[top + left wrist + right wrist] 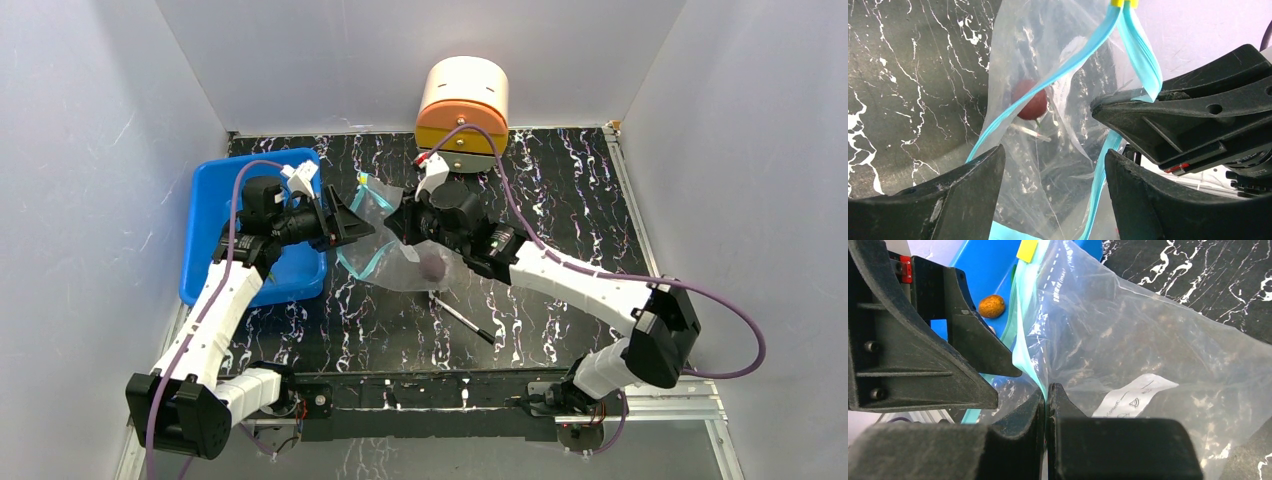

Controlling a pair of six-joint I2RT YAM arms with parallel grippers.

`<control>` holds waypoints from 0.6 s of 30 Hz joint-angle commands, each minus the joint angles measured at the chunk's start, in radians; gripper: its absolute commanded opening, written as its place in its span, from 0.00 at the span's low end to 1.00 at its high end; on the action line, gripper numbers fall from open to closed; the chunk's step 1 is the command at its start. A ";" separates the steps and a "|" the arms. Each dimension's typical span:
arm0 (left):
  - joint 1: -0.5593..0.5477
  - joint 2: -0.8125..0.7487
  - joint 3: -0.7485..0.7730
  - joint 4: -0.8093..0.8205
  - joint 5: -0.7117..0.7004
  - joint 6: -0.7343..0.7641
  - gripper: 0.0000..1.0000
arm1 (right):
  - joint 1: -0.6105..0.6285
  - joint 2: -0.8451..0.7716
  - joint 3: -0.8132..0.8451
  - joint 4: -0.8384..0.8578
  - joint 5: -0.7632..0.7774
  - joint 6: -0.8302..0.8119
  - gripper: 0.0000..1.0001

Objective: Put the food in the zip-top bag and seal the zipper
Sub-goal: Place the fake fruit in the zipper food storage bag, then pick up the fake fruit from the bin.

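The clear zip-top bag point(405, 262) lies between the two arms, its mouth lifted toward the left. My right gripper point(1047, 390) is shut on the teal zipper point(1023, 325) strip at the mouth edge. One piece of food, a red-brown ball point(1032, 105), rests inside the bag and shows as a dark spot point(432, 266) from above. My left gripper point(1054, 150) stands open at the bag's mouth, with loose plastic and the zipper point(1068, 65) between its fingers and nothing gripped. A tan lump of food point(992, 305) sits in the blue tray. The bag's white label point(1133, 397) faces the right wrist camera.
The blue tray point(205, 220) stands at the left, partly under the left arm. A thin white pen with a black end point(463, 320) lies in front of the bag. An orange and cream round-topped chest of drawers sits at the back centre. White walls close in both sides.
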 commanded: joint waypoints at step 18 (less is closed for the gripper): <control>-0.005 -0.120 0.118 0.122 0.142 -0.047 0.72 | -0.164 -0.304 -0.006 -0.275 0.138 -0.209 0.00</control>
